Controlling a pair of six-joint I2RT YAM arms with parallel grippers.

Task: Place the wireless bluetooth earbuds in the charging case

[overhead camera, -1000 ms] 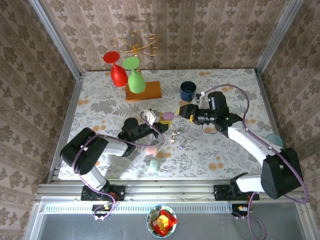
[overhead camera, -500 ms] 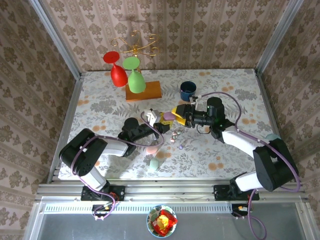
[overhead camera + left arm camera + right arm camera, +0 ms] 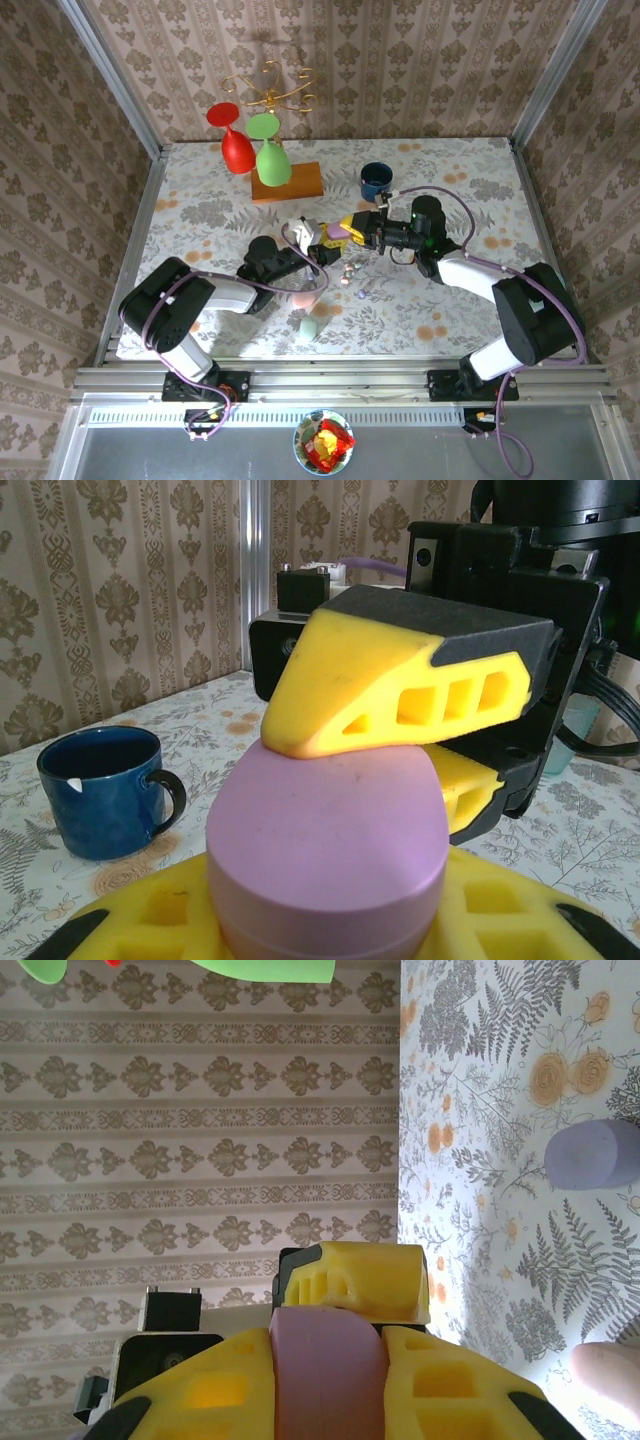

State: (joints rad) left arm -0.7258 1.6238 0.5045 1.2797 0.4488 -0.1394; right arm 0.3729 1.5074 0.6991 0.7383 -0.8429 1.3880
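The left hand point(image 3: 326, 240) and the right hand point(image 3: 350, 229) both grip the pink charging case point(image 3: 337, 232) from opposite sides. The earbuds point(image 3: 349, 268) lie on the desk point(image 3: 450, 180) just beside them, on the near side.

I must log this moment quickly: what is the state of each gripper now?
Left gripper: closed on the pink oval plastic case.
Right gripper: closed on the same case.

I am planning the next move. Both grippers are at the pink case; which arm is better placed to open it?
Probably the right. The left gripper holds the pink case between its fingers, while the right gripper has its fingers on the case's free end, so it could pull that end open.
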